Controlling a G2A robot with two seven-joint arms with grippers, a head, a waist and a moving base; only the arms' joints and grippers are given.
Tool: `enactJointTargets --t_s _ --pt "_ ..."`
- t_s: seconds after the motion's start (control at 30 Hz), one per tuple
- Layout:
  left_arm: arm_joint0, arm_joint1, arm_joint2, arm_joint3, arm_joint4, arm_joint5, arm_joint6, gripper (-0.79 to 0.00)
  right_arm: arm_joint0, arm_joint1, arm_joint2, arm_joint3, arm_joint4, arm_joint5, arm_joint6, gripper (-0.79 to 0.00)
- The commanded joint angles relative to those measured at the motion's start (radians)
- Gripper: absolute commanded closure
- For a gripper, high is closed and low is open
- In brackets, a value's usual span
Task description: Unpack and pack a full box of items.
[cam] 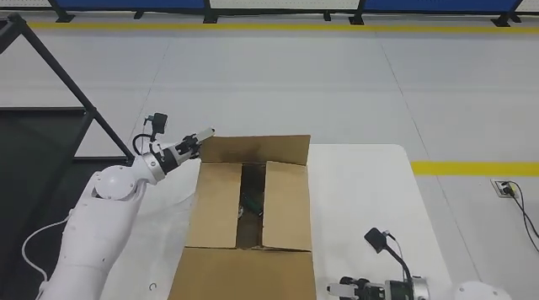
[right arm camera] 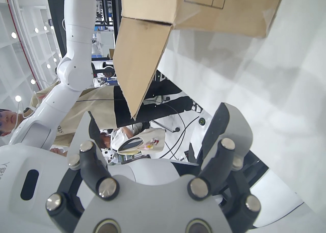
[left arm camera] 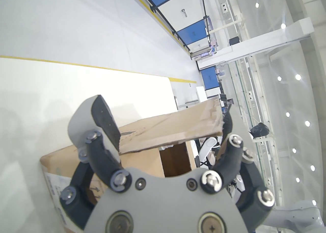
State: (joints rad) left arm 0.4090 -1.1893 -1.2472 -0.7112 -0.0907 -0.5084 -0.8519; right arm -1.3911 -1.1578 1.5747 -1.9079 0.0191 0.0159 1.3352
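Top view is showing one box (cam: 244, 216) sitting on the table (cam: 362, 190). The left gripper (left arm camera: 165, 116) is hovering wide open at its far left corner, with the rear flap (cam: 257, 148) lying between the fingers (left arm camera: 104, 116), not yet clamped, while the right gripper (right arm camera: 156, 114) is sitting open and empty off the near right corner. Likely best move: sliding deeper over the flap edge, closing squarely, then swinging it outward about its crease without dragging the box. Counting: one box, four flaps (two side flaps (cam: 286, 203) nearly shut, rear one up, front flap (cam: 240, 273) folded out), two grippers; contents (cam: 250, 207) in the gap are too dark to count.
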Motion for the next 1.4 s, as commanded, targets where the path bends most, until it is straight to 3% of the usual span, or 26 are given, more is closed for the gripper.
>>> enactJointTargets --t_s 0.0,0.33,0.77,1.03,1.37 --pt "0.027 0.007 -0.009 -0.045 0.005 -0.012 -0.004 -0.785 0.001 0.002 -0.018 0.003 -0.002 -0.002 0.004 -0.785" --pt "0.190 0.050 -0.097 -0.286 0.013 -0.004 -0.002 -0.785 0.041 0.005 -0.121 0.030 0.053 -0.027 -0.027 -0.785" --pt "0.387 0.100 -0.218 -0.616 0.044 0.058 -0.053 -0.785 0.071 0.009 -0.148 0.006 0.217 -0.103 -0.107 -0.785" --pt "0.429 0.110 -0.217 -0.668 0.047 0.076 -0.066 -0.785 0.144 0.001 -0.198 0.038 0.270 -0.124 -0.243 -0.785" --pt "0.456 0.121 -0.216 -0.689 0.049 0.085 -0.079 -0.785 0.316 -0.033 -0.355 0.192 0.209 -0.172 -0.525 -0.785"
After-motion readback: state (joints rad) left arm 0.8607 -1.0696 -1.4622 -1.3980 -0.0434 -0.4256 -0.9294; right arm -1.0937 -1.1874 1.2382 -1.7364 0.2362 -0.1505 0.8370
